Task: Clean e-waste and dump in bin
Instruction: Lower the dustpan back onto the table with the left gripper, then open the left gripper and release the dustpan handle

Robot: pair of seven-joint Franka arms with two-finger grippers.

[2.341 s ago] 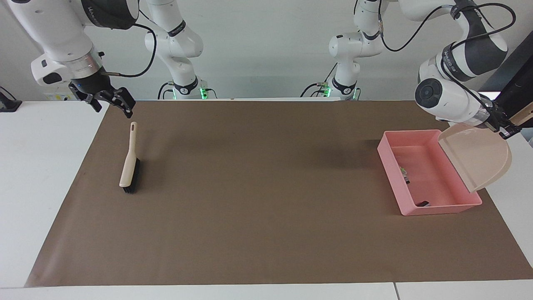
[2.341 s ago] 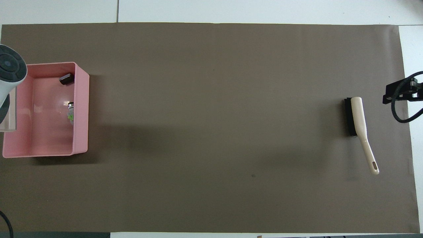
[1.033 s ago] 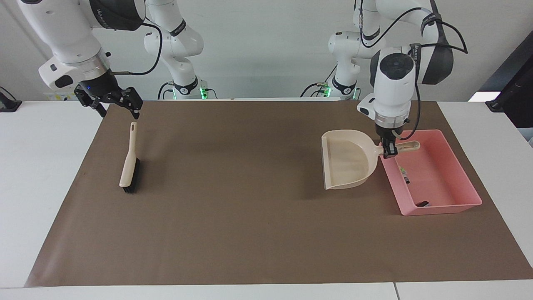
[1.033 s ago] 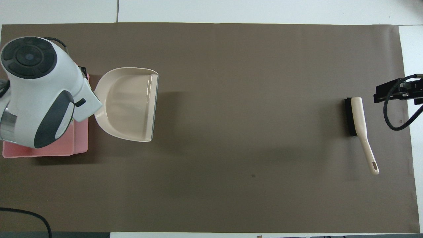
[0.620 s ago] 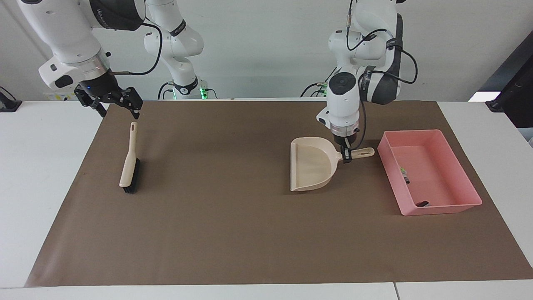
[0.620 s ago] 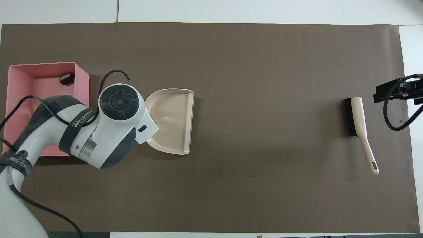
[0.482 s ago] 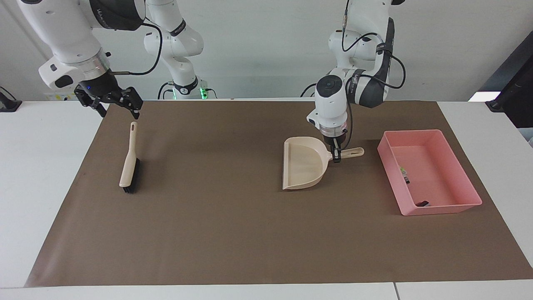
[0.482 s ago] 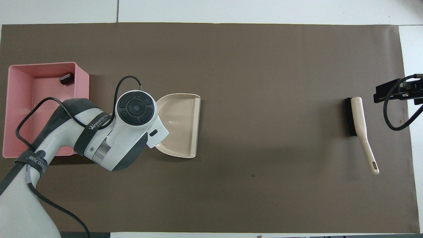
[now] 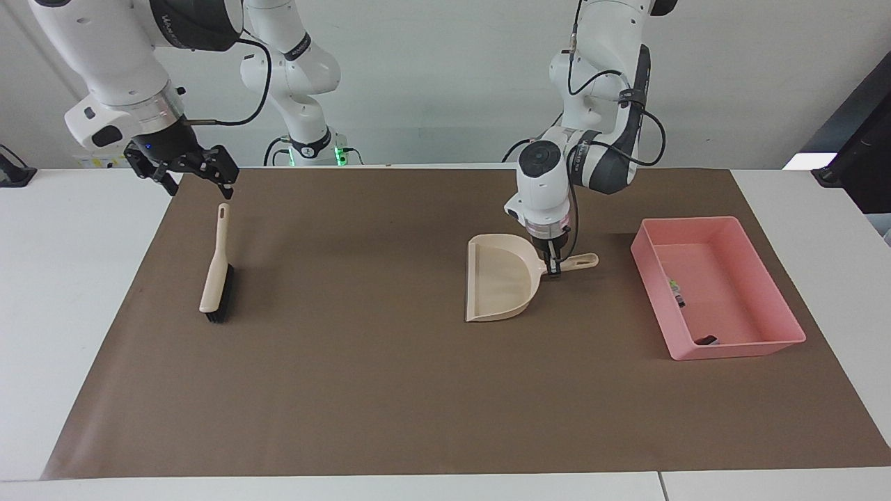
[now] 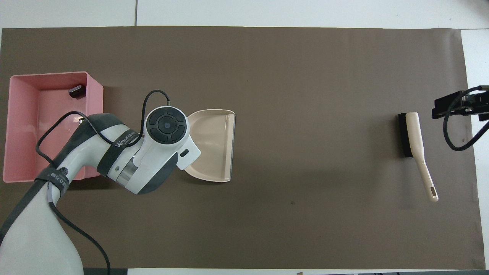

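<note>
The pink bin [image 9: 779, 292] [image 10: 23, 110] sits at the left arm's end of the mat. Inside lie two e-waste pieces: a white one [image 9: 675, 289] against the wall toward the middle of the table, and a dark one [image 9: 706, 340] [image 10: 76, 91] in the corner farthest from the robots. My left gripper [image 9: 555, 266] is shut on the handle of a cream dustpan [image 9: 498, 285] [image 10: 214, 151], held level and low at the mat beside the bin; in the overhead view the wrist hides this grip. My right gripper [image 9: 195, 179] [image 10: 454, 108] hangs open near the brush's bristle end.
A cream brush with black bristles [image 9: 216, 271] [image 10: 414, 141] lies on the brown mat [image 9: 390, 390] at the right arm's end, handle pointing toward the robots. White tabletop [image 9: 69, 278] borders the mat.
My left arm swung the dustpan from tilted over the bin toward the middle of the mat, levelled it and brought it down low. The right arm barely moved.
</note>
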